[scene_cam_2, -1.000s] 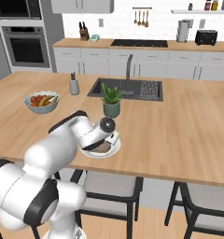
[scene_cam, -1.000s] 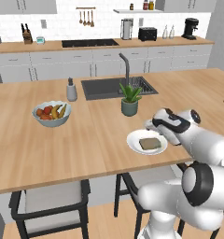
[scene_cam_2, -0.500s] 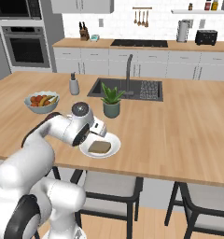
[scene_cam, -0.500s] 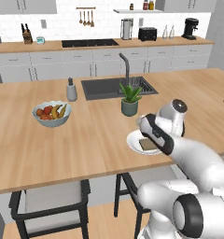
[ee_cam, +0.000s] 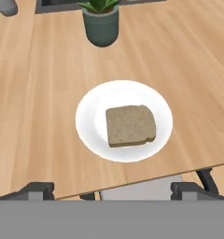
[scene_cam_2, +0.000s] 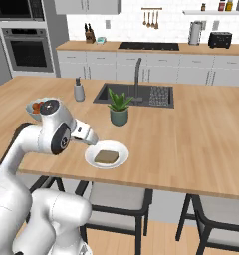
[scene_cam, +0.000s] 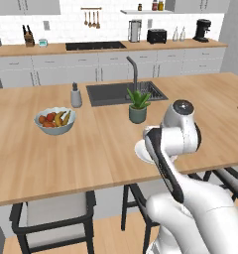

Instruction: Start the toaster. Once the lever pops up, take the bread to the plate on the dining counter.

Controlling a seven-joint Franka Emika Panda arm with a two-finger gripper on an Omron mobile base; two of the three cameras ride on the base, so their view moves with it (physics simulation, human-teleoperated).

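Small tan slice of bread with a darker brown crust [ee_cam: 131, 125], lying flat at the centre of the plain white round shallow plate [ee_cam: 93, 135]; the same slice appears in the right base view [scene_cam_2: 106, 157] on the same plate [scene_cam_2: 119, 148]. The slice looks light, thin and somewhat soft, with a dry, matt surface unlikely to slip; a hard pinch would probably dent or crumble it. Lying flat, it offers only its crust edges as purchase, and the likeliest hold is across two opposite edges, at 3 and 9 o'clock of the slice in the hand view. The plate looks rigid and smooth, and might slide if pushed.

The plate rests near the front edge of the long light-wood dining counter [scene_cam_2: 201, 144]. At 12 o'clock from the plate in the hand view stands a small green plant in a grey-green pot [ee_cam: 101, 24], well apart; beyond it, the dark inset sink [scene_cam_2: 136, 94]. The black boxy toaster [scene_cam_2: 220, 40] stands far off on the wall counter.

The two-finger gripper [ee_cam: 113, 189] sits at 6 o'clock of the plate, apart from it, jaws spread wide and holding nothing. Judged from this arrangement, the delivery appears complete.
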